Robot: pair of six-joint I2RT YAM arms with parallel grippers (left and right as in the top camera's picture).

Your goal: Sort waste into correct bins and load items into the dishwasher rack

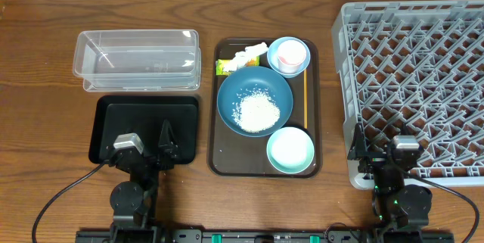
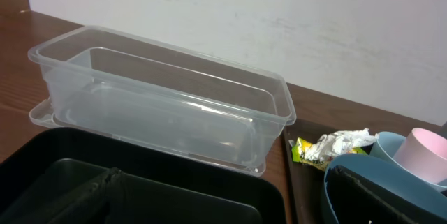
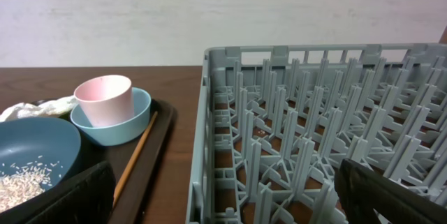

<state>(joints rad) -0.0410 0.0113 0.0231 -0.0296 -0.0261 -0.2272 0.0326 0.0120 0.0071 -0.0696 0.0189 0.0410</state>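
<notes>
Dishwasher rack (image 1: 416, 69): a square grey peg crate, the largest item, stood on the wooden table just right of the brown serving tray (image 1: 233, 158), apart from it, with no dishes in it.

Brown serving tray: the landmark, at centre, and it carried all the dishes and waste.

Clear tub (image 1: 136, 60): lay to the left of the serving tray, level with its far end, and nothing was inside.

Black tray (image 1: 147, 114): lay to the left of the serving tray, level with its near half, just beside it.

Left gripper (image 1: 145, 148): hung over the black tray's near edge, left of the serving tray, jaws spread wide with nothing between them.

Right gripper (image 1: 380, 152): hung over the rack's near left corner, right of the serving tray, jaws likewise spread wide and gripping nothing.

Dark-blue bowl (image 1: 231, 95): sat upright at the middle of the serving tray.

Mint-green bowl (image 1: 290, 151): sat at the tray's near right corner, just beside the dark-blue bowl.

Light-blue bowl (image 1: 305, 62): sat at the tray's far right corner.

Pale-pink cup (image 1: 286, 55): stood upright inside the light-blue bowl.

Rice heap (image 1: 257, 110): white grains lay in the bottom of the dark-blue bowl.

Thin wooden stick (image 1: 305, 99): lay along the tray's right edge.

Crumpled paper scrap (image 1: 249, 54): lay at the tray's far edge, left of the light-blue bowl.

Yellow-green packet (image 1: 224, 66): lay at the tray's far left corner, touching the scrap.
</notes>
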